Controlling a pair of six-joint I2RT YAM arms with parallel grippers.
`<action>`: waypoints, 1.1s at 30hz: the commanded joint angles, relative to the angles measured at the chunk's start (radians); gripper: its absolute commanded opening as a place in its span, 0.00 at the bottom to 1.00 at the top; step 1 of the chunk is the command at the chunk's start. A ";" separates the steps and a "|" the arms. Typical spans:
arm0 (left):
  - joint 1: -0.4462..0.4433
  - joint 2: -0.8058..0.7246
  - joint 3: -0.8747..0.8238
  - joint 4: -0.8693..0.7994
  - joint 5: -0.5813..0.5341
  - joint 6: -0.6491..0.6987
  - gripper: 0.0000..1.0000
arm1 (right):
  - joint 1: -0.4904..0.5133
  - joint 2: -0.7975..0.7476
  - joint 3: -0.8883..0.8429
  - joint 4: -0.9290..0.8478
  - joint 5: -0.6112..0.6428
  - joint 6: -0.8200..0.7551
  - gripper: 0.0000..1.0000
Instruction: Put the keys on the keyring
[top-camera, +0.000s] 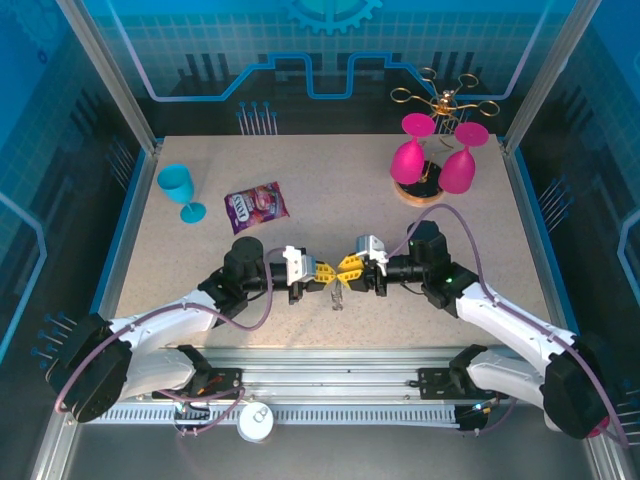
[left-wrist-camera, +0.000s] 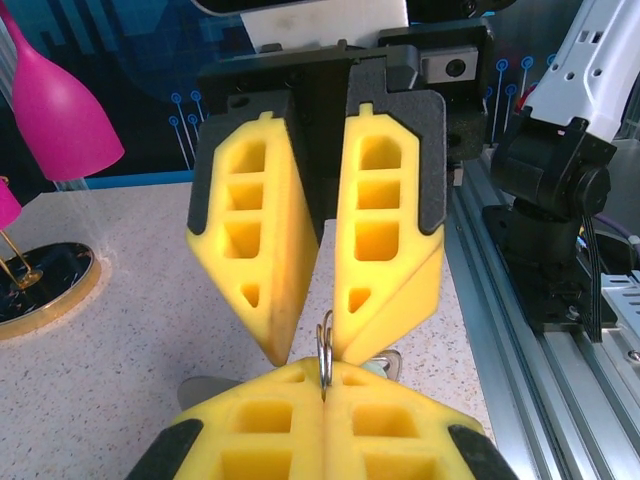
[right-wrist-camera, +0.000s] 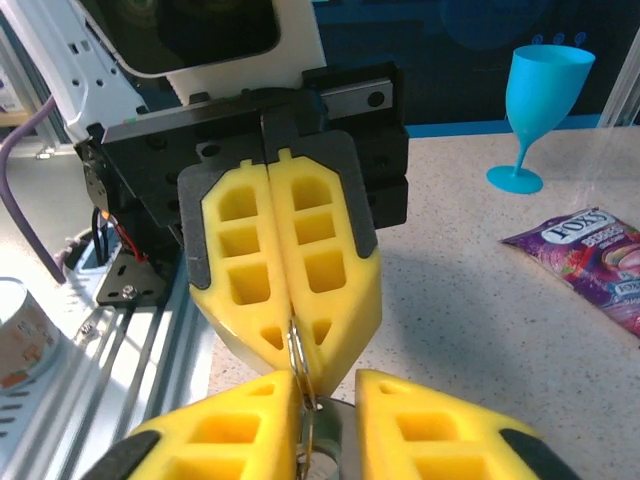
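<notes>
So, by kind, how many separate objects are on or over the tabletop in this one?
Blue goblet: 1
Pink goblets, hanging upside down on the rack: 2
Gold wire rack: 1
Snack packet: 1
Metal ring: 1
Total: 6

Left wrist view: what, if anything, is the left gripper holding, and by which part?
A thin silvery metal ring, pinched by its edge between the left gripper's shut jaws. The right gripper does not grip it.
</notes>
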 joint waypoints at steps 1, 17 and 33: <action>-0.007 0.007 0.017 0.054 0.054 -0.003 0.00 | 0.015 0.023 0.026 0.008 -0.009 -0.016 0.10; -0.008 -0.028 0.085 -0.265 -0.107 0.083 0.12 | 0.122 0.115 0.369 -0.699 0.226 -0.366 0.00; -0.010 -0.055 0.042 -0.177 -0.044 0.095 0.00 | 0.053 -0.010 0.095 -0.181 0.123 -0.121 0.42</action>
